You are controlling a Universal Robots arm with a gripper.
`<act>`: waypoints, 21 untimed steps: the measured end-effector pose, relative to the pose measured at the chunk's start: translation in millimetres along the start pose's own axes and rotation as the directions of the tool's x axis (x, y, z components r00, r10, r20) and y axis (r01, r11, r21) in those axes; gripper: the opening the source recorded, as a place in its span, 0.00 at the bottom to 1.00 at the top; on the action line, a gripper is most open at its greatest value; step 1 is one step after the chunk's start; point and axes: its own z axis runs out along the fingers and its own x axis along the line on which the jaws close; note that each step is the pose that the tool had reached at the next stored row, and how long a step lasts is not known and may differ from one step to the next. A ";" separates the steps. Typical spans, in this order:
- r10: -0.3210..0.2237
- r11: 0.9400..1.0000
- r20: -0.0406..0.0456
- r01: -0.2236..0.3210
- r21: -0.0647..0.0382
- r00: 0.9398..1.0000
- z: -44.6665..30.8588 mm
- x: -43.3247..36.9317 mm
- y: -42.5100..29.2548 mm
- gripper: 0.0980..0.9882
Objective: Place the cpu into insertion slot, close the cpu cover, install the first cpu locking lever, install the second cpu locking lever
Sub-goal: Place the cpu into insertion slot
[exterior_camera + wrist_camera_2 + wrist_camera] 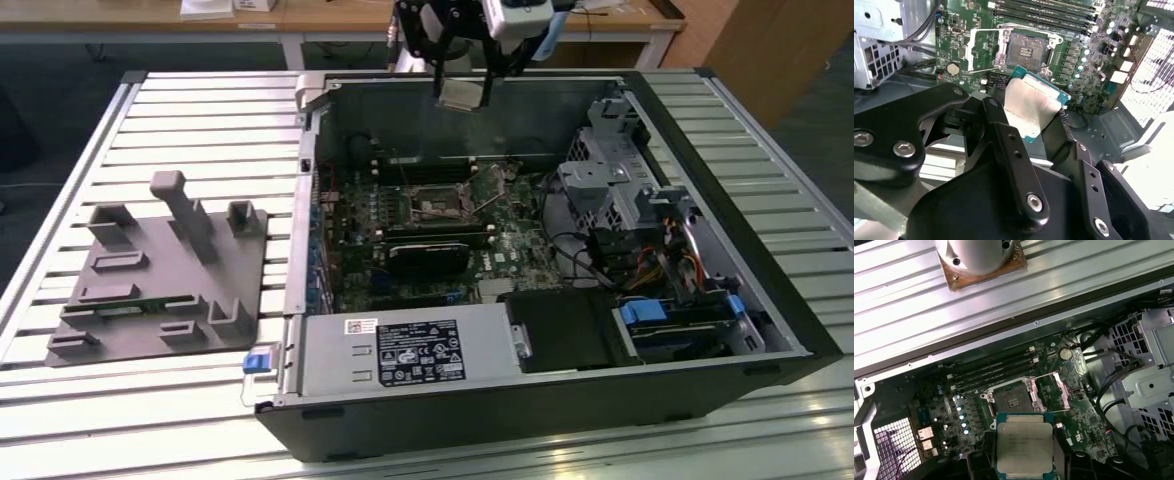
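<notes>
Exterior view: fingers (494, 70), cpu (463, 94), seemingly vertical.

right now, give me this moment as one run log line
pincer: shut on cpu | cpu: held above computer case, apart from insertion slot | insertion slot: empty | cpu cover: open

I see the slatted metal table (200, 110) carrying an open computer case (534, 420) and, at the exterior view's left, a grey holder block (147, 290) beside it.
</notes>
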 end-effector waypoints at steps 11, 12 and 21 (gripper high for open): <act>0.138 0.990 0.012 -0.138 -0.004 0.990 0.7 0.5 -0.3 0.50; 0.154 0.988 0.014 -0.154 -0.004 0.988 0.7 0.5 -0.3 0.50; 0.301 0.954 0.026 -0.300 -0.010 0.953 1.4 0.5 -0.3 0.50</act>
